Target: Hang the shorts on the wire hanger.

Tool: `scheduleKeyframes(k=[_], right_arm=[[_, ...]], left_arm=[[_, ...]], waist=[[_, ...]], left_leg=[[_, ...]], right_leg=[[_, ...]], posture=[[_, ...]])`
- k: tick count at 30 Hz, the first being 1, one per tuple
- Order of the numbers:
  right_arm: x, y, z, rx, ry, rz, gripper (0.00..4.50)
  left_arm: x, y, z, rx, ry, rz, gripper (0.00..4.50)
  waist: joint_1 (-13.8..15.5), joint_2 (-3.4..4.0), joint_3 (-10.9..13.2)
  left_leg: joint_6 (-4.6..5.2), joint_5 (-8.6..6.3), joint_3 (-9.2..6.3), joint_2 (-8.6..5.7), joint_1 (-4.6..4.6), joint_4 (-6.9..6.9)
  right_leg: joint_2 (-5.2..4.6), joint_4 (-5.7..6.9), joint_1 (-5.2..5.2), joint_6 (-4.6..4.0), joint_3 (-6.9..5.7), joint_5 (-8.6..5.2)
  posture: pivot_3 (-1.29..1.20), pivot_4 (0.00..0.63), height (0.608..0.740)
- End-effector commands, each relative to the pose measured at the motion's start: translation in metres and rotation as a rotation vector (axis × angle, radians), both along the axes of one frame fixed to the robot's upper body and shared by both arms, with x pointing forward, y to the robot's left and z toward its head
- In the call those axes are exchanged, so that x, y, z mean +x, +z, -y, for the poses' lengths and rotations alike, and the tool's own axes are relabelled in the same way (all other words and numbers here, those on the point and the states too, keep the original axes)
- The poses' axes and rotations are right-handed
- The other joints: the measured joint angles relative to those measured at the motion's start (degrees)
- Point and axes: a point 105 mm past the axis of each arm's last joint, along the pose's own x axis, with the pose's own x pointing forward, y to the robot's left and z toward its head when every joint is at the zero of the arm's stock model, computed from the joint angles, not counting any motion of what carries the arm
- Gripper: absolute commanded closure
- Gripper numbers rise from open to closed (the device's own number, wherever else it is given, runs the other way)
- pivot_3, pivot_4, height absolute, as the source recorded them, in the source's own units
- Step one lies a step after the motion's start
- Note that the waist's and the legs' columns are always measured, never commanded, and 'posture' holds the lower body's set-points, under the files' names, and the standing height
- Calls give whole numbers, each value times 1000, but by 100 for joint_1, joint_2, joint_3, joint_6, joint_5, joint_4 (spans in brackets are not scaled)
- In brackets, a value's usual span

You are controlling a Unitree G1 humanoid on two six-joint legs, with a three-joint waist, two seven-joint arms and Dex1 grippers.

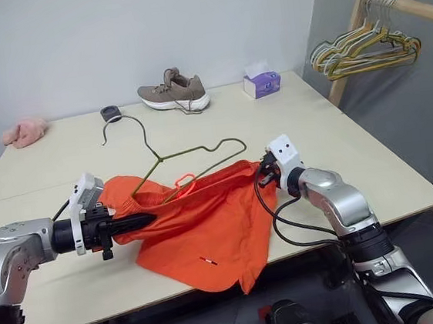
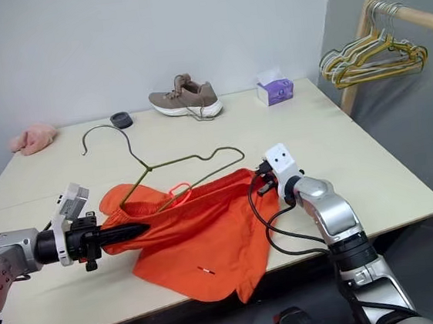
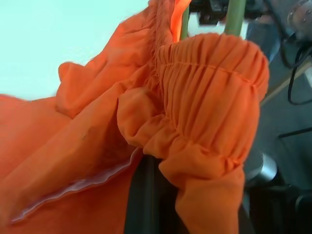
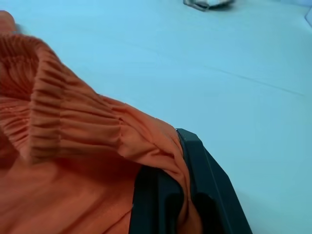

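Now both my fingers pinch the orange shorts (image 1: 208, 225): left gripper (image 1: 141, 222) at nine o'clock, right gripper (image 1: 262, 171) at three, wire hanger (image 1: 177, 151) threaded in.

The shorts (image 1: 208, 225) are seen as matt orange woven cloth, finely gathered at the elastic waistband. The wire hanger (image 1: 188, 153) is noted as thin olive-gold metal wire with a dull sheen. The table (image 1: 338, 141) shows a smooth, matt, pale top; the sneaker (image 1: 174, 93), upper centre, appears as brown knitted fabric.
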Motion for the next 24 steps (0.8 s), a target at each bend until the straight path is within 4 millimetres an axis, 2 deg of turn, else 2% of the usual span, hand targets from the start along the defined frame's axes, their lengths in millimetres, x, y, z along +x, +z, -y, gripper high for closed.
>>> scheduleKeyframes(k=[1, 10, 18, 24], right_arm=[[11, 18, 35, -12, -136, 62, 4466], [11, 21, 42, -7, -156, 63, 4466], [7, 24, 40, -31, -124, 78, 4466], [5, 23, 40, -49, -112, 85, 4466]], left_arm=[[-2, 2, -15, 62, 12, 2, 4500], [-10, -17, -33, 194, -15, -43, 4500], [10, -17, -44, 225, 84, 39, 4500], [12, -18, -43, 222, 88, 39, 4500]], waist=[[1, 0, 0], [0, 2, 1], [3, 2, 1], [0, 1, 1]], left_leg=[[0, 0, 1, 0, 0, 0], [0, -1, 0, 1, -2, -6], [0, -1, 1, 1, -3, -5], [0, -1, 2, 1, -4, -6]], right_leg=[[0, 0, 0, 0, 0, 0], [0, -1, -4, -7, -2, -4], [-1, -1, -4, -7, -2, -4], [-1, -2, -5, -6, -1, -5]], posture=[[-216, 0, 740], [-219, 0, 740], [-223, 0, 740], [-227, 0, 740]])
